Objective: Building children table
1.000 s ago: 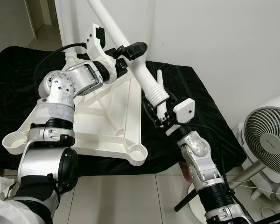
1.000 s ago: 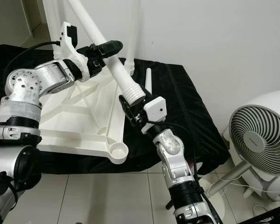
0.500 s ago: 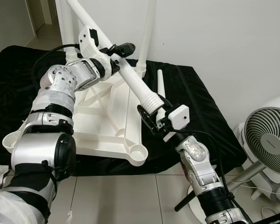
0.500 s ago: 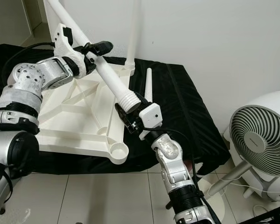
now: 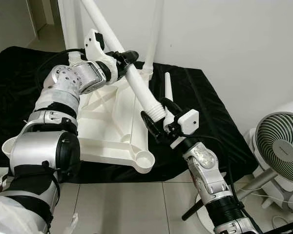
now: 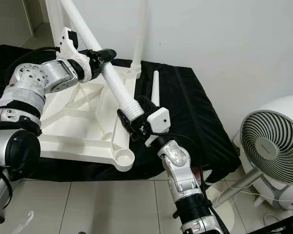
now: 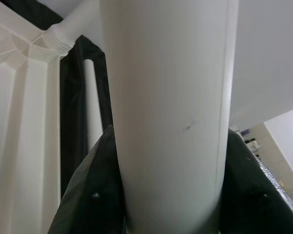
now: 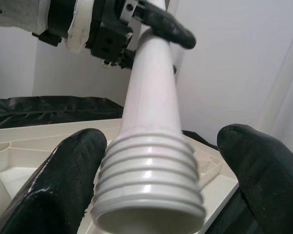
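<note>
The left gripper [image 5: 126, 57] clamped a stiff, light-looking table leg [image 5: 139, 87], best held mid-shaft, above the tabletop [image 5: 110, 127] at 12 o'clock, while the right gripper [image 5: 158, 117] straddled its threaded end, fingers wide.

Head cams look down from above at the upturned tabletop [image 5: 112, 122]. Both wrist cams sit super close on the same table leg [image 8: 151, 141], the left looking at its mid-shaft, the right at its threaded end.
</note>
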Robot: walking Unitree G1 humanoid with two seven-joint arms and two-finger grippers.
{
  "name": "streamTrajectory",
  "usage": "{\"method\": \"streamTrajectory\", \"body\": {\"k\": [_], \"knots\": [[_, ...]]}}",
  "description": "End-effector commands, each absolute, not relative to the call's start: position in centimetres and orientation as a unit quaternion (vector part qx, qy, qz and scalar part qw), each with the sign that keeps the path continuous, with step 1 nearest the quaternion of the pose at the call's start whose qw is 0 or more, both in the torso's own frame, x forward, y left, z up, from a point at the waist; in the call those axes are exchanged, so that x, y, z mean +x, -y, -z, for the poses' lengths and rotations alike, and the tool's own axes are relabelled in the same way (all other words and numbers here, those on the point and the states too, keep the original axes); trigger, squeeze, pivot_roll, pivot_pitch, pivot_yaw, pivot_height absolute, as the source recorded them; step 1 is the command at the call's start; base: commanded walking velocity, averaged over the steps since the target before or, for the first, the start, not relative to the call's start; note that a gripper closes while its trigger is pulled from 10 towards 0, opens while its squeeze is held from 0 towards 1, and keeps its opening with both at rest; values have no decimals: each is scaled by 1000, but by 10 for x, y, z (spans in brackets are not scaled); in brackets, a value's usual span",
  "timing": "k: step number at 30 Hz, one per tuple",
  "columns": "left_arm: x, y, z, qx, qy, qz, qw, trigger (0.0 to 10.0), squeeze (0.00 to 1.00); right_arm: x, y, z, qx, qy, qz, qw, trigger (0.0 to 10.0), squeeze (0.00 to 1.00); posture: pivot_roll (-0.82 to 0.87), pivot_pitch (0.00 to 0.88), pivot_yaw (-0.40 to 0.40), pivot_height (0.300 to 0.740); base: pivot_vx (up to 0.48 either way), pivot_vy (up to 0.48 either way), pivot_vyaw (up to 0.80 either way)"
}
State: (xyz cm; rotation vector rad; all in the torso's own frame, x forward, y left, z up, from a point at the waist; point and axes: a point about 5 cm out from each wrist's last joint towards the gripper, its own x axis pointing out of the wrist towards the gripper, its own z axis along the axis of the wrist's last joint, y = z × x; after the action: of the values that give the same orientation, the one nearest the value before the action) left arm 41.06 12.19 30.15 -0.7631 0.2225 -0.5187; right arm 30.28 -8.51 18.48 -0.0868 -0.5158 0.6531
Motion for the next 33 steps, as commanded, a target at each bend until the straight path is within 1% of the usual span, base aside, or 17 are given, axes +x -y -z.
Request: {"method": "streamTrajectory", "body": {"k": [1,5,6,7,8,9,10,11,13,14,17,20,24,27,29,33], "knots": [[406,-114,-317,-365,-54,355,859,10000,0,305,92,-187,-39,251,-306,917,10000,1000,117,0,-114,740,0,0,0],[404,-114,-324,-354,-30,359,863,10000,0,306,95,-187,-31,244,-284,927,10000,1000,114,0,-115,740,0,0,0],[403,-115,-328,-327,-8,355,876,10000,0,308,96,-186,-30,235,-273,933,10000,702,113,0,-117,740,0,0,0],[402,-114,-331,-307,8,351,884,10000,0,310,96,-186,-29,227,-266,936,10000,702,114,0,-119,740,0,0,0],[402,-114,-331,-307,8,351,884,10000,0,310,96,-186,-29,227,-266,936,10000,702,114,0,-119,740,0,0,0],[400,-114,-335,-284,34,347,893,10000,0,312,96,-187,-27,218,-257,941,10000,0,115,0,-122,740,0,0,0],[400,-114,-335,-284,34,347,893,10000,0,312,96,-187,-27,218,-257,941,10000,0,115,0,-122,740,0,0,0],[396,-111,-337,-254,61,344,902,10000,0,315,95,-187,-37,204,-252,945,10000,0,118,0,-126,740,0,0,0],[392,-106,-339,-223,88,341,909,10000,0,318,94,-188,-54,191,-247,949,10000,0,118,0,-129,740,0,0,0],[386,-99,-338,-205,102,347,910,10000,0,320,91,-190,-62,184,-253,948,10000,0,121,0,-132,740,0,0,0],[384,-96,-337,-190,113,340,914,10000,0,320,89,-192,-69,190,-256,945,10000,0,121,0,-135,740,0,0,0],[376,-86,-333,-156,133,338,919,10000,0,322,88,-197,-62,192,-258,945,10000,0,124,0,-141,740,0,0,0],[374,-80,-328,-151,129,334,922,10000,0,323,88,-201,-58,193,-256,945,10000,0,127,0,-146,740,0,0,0],[370,-72,-323,-135,138,315,929,10000,0,326,86,-205,-62,189,-253,947,10000,0,131,0,-152,740,0,0,0],[365,-67,-321,-104,156,303,934,10000,0,327,86,-208,-64,185,-247,949,10000,0,138,0,-161,740,0,0,0],[359,-59,-320,-75,173,299,936,10000,0,328,85,-211,-67,179,-242,951,10000,0,138,0,-164,740,0,0,0]]}}
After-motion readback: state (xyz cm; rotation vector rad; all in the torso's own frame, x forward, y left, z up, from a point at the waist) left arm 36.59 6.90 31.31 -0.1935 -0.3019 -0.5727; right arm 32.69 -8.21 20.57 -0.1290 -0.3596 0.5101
